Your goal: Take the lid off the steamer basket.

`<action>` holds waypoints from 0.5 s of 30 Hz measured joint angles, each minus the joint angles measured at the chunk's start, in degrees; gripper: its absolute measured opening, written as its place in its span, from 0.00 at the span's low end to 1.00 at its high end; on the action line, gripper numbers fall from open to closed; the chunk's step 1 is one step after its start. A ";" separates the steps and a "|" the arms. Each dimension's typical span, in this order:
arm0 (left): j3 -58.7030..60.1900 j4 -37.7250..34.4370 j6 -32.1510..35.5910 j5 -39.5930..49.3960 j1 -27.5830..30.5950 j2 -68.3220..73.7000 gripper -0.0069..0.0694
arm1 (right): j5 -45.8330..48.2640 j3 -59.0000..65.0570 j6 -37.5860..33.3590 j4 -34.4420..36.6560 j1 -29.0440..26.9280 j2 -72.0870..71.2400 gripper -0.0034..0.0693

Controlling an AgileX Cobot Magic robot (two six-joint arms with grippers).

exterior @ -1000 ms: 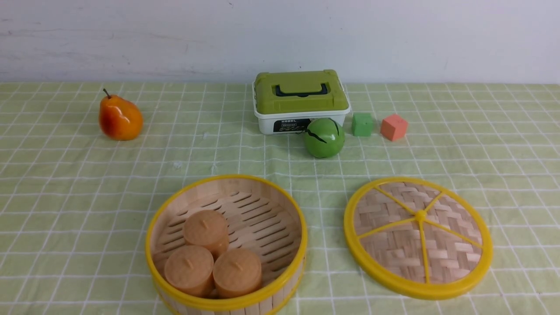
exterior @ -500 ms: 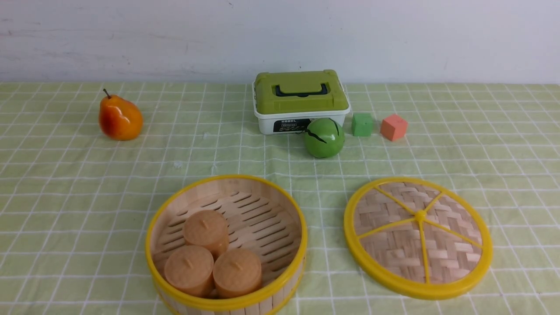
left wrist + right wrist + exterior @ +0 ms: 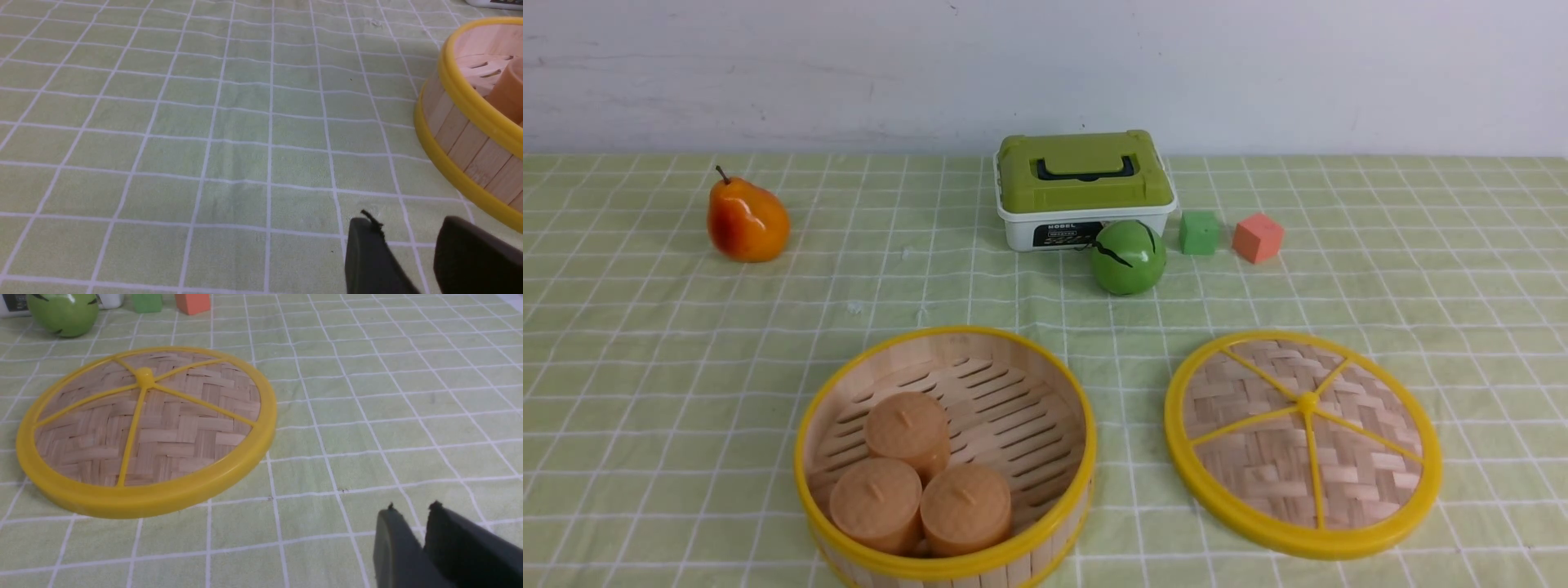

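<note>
The steamer basket (image 3: 944, 331) stands uncovered at the near centre of the table, and three round brown buns (image 3: 908, 428) lie on its slatted floor. The lid (image 3: 1282, 465) lies flat on the cloth to the basket's right, apart from it. Neither arm shows in the front view. In the left wrist view my left gripper (image 3: 404, 222) hangs open over bare cloth beside the basket's wall (image 3: 461, 139). In the right wrist view my right gripper (image 3: 412, 509) stands a short way off the lid (image 3: 163, 428), its fingertips a narrow gap apart with nothing between them.
At the back stand a white box with an olive-green top (image 3: 1085, 189), a green ball (image 3: 1129, 256), a green cube (image 3: 1199, 232) and an orange cube (image 3: 1258, 238). An orange pear (image 3: 747, 220) sits at the far left. A green checked cloth covers the table.
</note>
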 joint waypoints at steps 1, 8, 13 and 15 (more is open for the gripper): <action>0.00 0.00 0.00 0.00 0.00 0.00 0.40 | 0.00 0.00 0.00 0.00 0.00 0.00 0.19; 0.00 0.00 0.00 0.00 0.00 0.00 0.40 | 0.00 0.00 0.00 0.00 0.00 0.00 0.20; 0.00 0.00 0.00 0.00 0.00 0.00 0.40 | 0.00 0.00 0.00 0.00 0.00 0.00 0.21; 0.00 0.00 0.00 0.00 0.00 0.00 0.40 | 0.00 0.00 0.00 0.00 0.00 0.00 0.21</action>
